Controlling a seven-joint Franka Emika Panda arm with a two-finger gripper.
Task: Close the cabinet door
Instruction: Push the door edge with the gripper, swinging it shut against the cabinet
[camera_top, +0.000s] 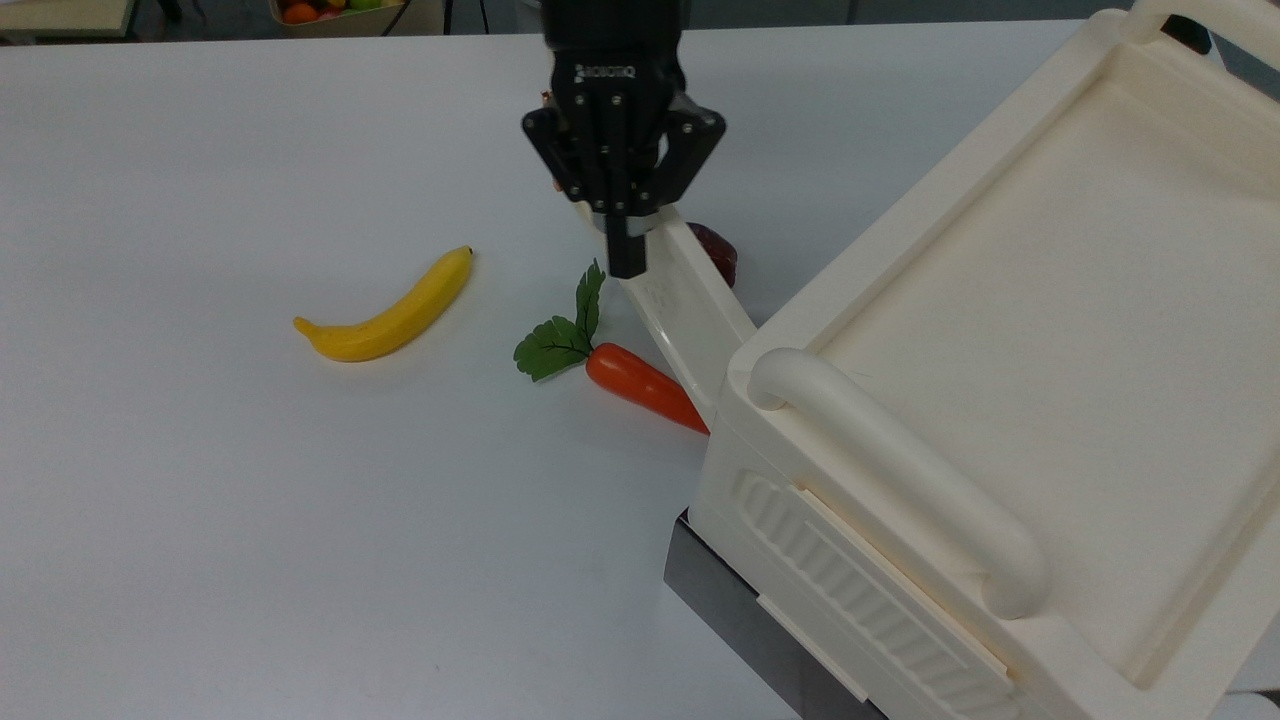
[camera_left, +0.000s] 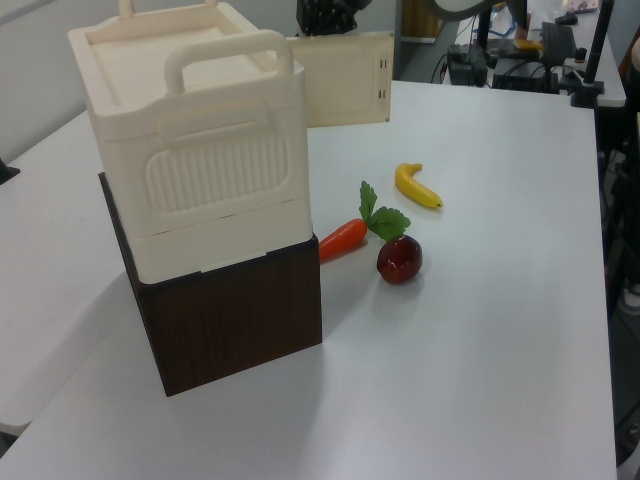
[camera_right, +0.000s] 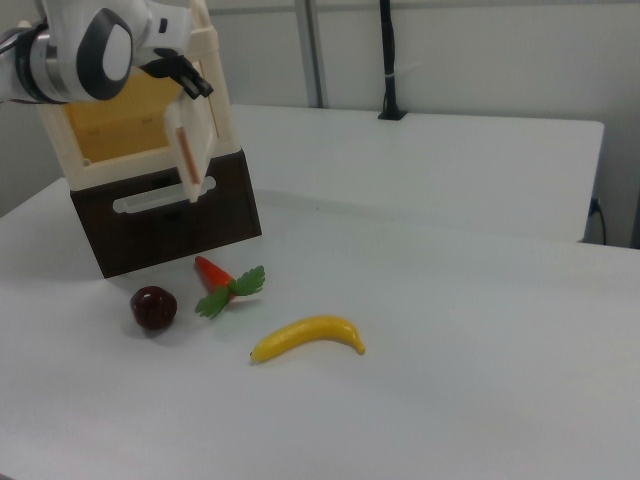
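- Here the cabinet (camera_top: 1010, 330) stands on the white counter (camera_top: 200, 500), a cream box with a sunken top, thick rounded handle bars (camera_top: 900, 480) and a dark base (camera_left: 235, 320).
- The cabinet door (camera_top: 690, 315) is partly open, swung out from the cabinet's front corner; in the top view it runs up and to the left from the cabinet toward the hand.
- In the right view the cabinet door (camera_right: 200, 120) stands ajar at an angle, with its copper-coloured strip (camera_right: 184, 155) facing the camera and the yellowish inside of the cabinet behind it.
- The hand (camera_top: 625, 262) points down at the door's free end, its black body above the panel's top edge; in the top view the fingers look drawn together into one narrow tip that holds nothing and rests against the door's face.
- In the left view the hand (camera_left: 325, 15) sits above the door's upper edge.
- A carrot (camera_top: 645, 385) with green leaves lies on the counter just beside the cabinet's corner, under the door.
- A dark red apple (camera_top: 715, 250) lies beyond the door in the top view, partly hidden by it.
- A banana (camera_top: 385, 310) lies well apart at the top view's left.
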